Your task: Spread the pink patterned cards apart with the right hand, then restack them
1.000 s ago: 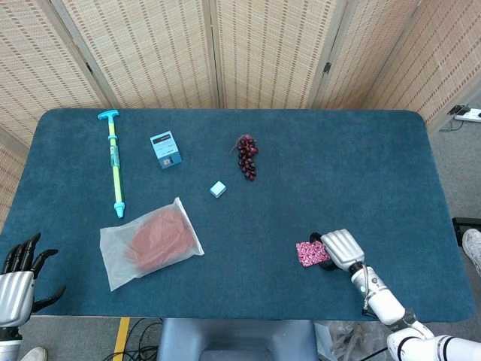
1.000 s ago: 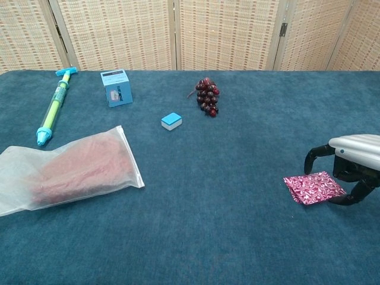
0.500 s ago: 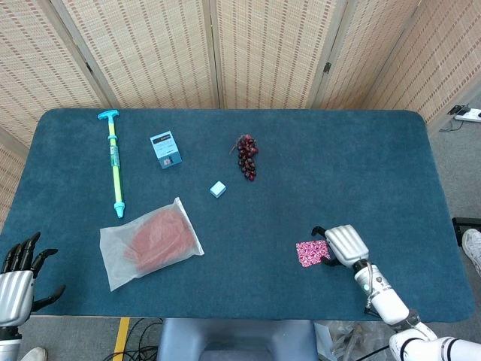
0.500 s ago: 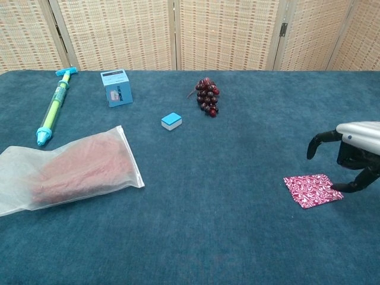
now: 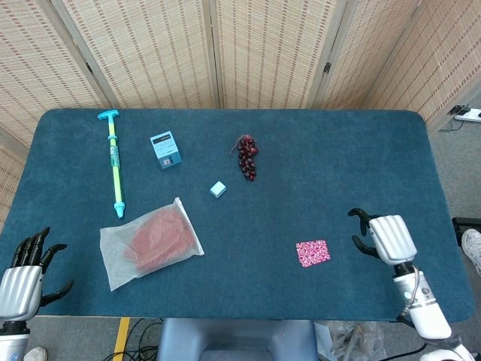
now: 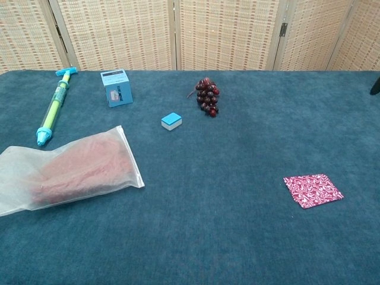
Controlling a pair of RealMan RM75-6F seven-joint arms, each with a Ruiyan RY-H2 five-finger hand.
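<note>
Since the earlier frames the right hand [image 5: 391, 238] is being drawn away from the pink patterned cards [image 5: 313, 253], which are being left alone on the blue table [image 5: 338, 165] as one neat stack; in the head view the hand is now being held well apart from them, at about 3 o'clock of the stack, fingers parted and lightly curled with nothing held. In the chest view the cards [image 6: 313, 190] are being shown lying flat, and only a dark sliver, apparently of that hand, is being seen at the far right edge. The left hand [image 5: 21, 280] is being kept at the table's near left corner, at roughly 8 o'clock of the table centre, fingers spread and empty. A clear plastic bag [image 5: 149, 242] is being seen lying flat at 9 o'clock of the cards, with something reddish-pink held inside it. Further back, a small blue box [image 5: 165, 149], a small blue block [image 5: 218, 189], a bunch of dark grapes [image 5: 246, 157] and a green and blue pump [image 5: 114, 161] are being shown at around 10 to 11 o'clock of the cards
</note>
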